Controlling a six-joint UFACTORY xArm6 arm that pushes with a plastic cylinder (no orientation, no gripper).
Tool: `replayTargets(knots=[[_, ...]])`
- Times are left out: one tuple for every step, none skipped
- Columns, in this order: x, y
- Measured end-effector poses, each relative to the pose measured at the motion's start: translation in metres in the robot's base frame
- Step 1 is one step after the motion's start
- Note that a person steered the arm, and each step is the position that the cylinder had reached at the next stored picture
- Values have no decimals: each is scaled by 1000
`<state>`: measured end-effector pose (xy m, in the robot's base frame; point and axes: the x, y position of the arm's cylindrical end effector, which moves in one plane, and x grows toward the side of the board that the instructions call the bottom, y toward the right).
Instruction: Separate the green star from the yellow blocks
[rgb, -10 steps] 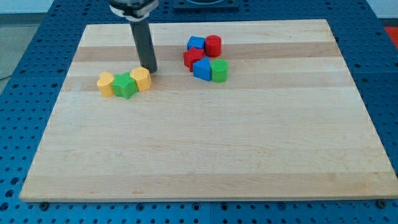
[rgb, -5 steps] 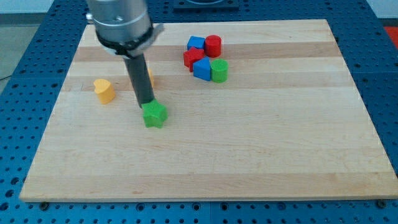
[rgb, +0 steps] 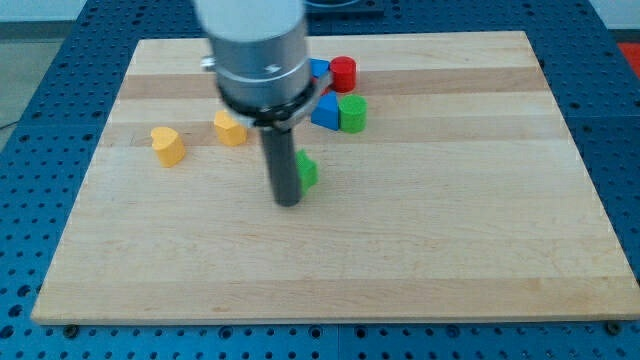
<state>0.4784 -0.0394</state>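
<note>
The green star lies near the middle of the board, mostly hidden behind my rod. My tip rests on the board just left of and below the star, touching or nearly touching it. Two yellow blocks lie to the view's left: one near the left side, the other closer to the rod. The star sits well apart from both.
A cluster at the view's top centre holds a red cylinder, a blue block, a green cylinder and another blue block, partly hidden by the arm. The board's edges border a blue perforated table.
My rod pushed the green star out from between the yellow blocks, down and then to the right. The yellow blocks stay separated at the left.
</note>
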Motion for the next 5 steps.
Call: replayTargets(knots=[[-13,9],[3,-15],[-9,-31],[-31,14],[-41,54]])
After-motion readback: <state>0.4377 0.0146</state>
